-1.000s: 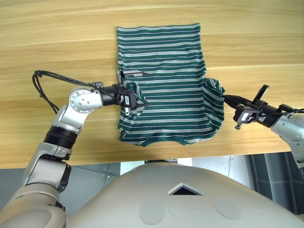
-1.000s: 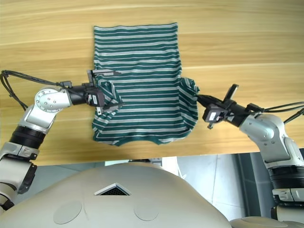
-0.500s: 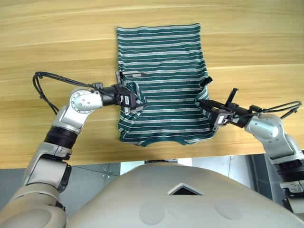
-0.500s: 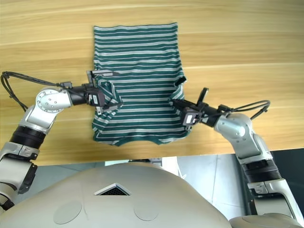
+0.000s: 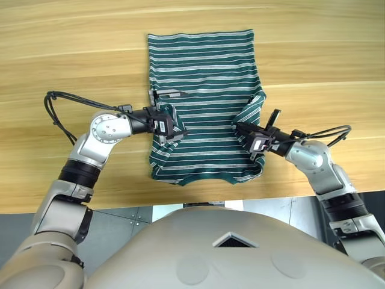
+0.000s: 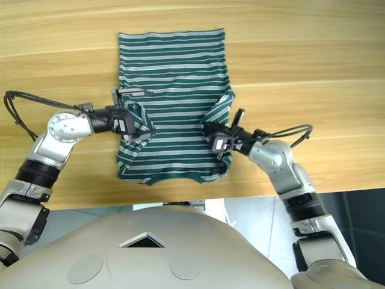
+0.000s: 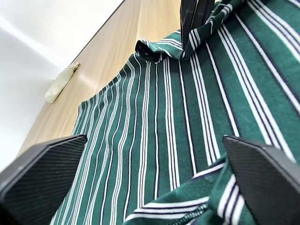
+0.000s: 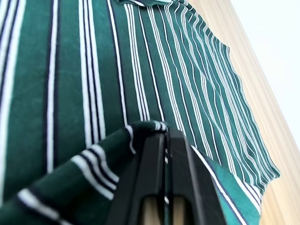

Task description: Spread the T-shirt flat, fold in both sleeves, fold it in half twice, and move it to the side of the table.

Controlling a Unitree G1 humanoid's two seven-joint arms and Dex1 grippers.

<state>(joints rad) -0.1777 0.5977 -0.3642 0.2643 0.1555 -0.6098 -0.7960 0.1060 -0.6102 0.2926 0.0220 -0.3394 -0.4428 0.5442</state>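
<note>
The T-shirt (image 5: 201,66) lies mid-bench (image 5: 72,36), its long axis running from the near edge to the far edge, collar nearest. The right fingers (image 8: 152,183) pinch the right sleeve (image 5: 255,107), lifted over the body, and the shirt's midline lies to their left. The left fingers (image 7: 42,168), spread, sit over the folded left sleeve (image 5: 163,112).

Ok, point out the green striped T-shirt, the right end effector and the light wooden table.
green striped T-shirt (image 5: 201,60), left eye view, flat upper panel
right end effector (image 5: 239,127), left eye view, between its fingertips pinching the cloth
light wooden table (image 5: 72,36), left eye view, bare top
</note>
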